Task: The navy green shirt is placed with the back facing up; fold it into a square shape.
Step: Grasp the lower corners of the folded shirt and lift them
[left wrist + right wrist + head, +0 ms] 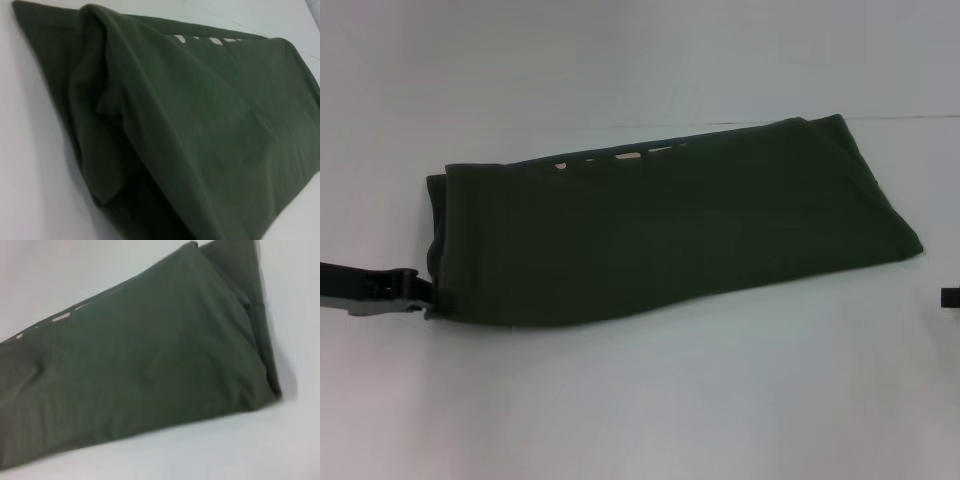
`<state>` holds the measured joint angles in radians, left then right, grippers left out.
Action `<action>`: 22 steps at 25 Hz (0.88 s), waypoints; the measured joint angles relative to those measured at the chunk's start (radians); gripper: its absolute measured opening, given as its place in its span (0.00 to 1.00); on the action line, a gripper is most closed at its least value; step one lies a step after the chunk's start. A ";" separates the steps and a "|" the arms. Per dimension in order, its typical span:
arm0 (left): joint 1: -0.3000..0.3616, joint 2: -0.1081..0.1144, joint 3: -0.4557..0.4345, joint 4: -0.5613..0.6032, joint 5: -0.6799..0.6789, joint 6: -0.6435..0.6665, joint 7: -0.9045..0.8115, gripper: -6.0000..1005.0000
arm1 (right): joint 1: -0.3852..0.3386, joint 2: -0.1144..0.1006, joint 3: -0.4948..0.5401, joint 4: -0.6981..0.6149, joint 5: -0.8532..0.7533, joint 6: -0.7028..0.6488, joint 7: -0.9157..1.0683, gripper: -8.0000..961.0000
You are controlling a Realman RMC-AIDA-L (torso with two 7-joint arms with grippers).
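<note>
The dark olive-green cotton shirt (670,225) lies on the plain white table (640,400) before me, already folded lengthwise into a long band that runs across the middle of the head view, its left end nearer to me and its right end angled farther away. Plain fabric faces up. Along the far edge a lower layer peeks out, with a few pale pink lettering marks (630,155) showing just past the top fold. From my left wrist view the shirt (200,140) shows layered ends: an upper fold draped over a lower one, with a tucked, rumpled pocket of cloth between them, and the pink marks (205,40) visible at the far side. From my right wrist view the shirt (145,365) looks flat and fairly smooth, its right end showing stacked edges of several layers, and the pink marks (61,317) along the far edge. My left gripper (412,288) sits low on the table at the shirt's near left corner, right against the fabric edge; I cannot tell how its jaws stand. My right gripper (950,297) shows only as a dark sliver at the right margin, apart from the shirt; jaw state likewise cannot be told.
</note>
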<state>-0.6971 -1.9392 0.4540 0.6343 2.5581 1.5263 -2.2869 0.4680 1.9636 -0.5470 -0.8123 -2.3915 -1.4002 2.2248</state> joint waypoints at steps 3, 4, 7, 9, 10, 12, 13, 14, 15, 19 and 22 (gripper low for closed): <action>-0.004 0.005 -0.016 0.001 0.002 -0.011 -0.001 0.02 | 0.001 0.004 0.016 -0.004 0.002 -0.005 -0.019 0.04; -0.007 0.005 -0.017 0.000 0.000 -0.016 -0.001 0.02 | 0.009 0.004 0.021 -0.004 0.004 0.001 -0.023 0.04; -0.017 0.006 -0.015 -0.003 0.000 -0.031 -0.001 0.02 | 0.050 -0.004 0.024 0.011 0.004 0.032 -0.023 0.05; -0.020 0.006 -0.015 -0.004 -0.001 -0.038 -0.001 0.02 | 0.085 -0.018 0.019 0.037 -0.001 0.054 -0.020 0.06; -0.020 0.006 -0.016 -0.004 -0.003 -0.042 -0.001 0.02 | 0.107 -0.028 0.014 0.054 -0.007 0.065 -0.020 0.08; -0.019 0.006 -0.018 -0.005 -0.005 -0.052 -0.001 0.02 | 0.154 -0.049 -0.003 0.100 -0.032 0.093 -0.019 0.10; -0.019 0.006 -0.018 -0.005 -0.005 -0.055 -0.001 0.02 | 0.172 -0.054 -0.012 0.117 -0.047 0.108 -0.019 0.12; -0.018 0.005 -0.018 -0.005 -0.005 -0.058 -0.002 0.02 | 0.194 -0.059 -0.023 0.134 -0.071 0.125 -0.018 0.13; -0.018 0.004 -0.018 -0.005 -0.006 -0.060 -0.002 0.02 | 0.210 -0.062 -0.030 0.144 -0.091 0.140 -0.016 0.17; -0.018 0.000 -0.018 -0.005 -0.006 -0.068 -0.002 0.02 | 0.259 -0.053 -0.041 0.153 -0.181 0.192 0.011 0.32; -0.017 -0.001 -0.018 -0.006 -0.006 -0.069 -0.001 0.02 | 0.277 -0.047 -0.064 0.169 -0.226 0.237 0.037 0.39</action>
<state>-0.7142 -1.9402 0.4356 0.6279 2.5522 1.4573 -2.2878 0.7447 1.9170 -0.6112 -0.6434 -2.6180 -1.1632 2.2618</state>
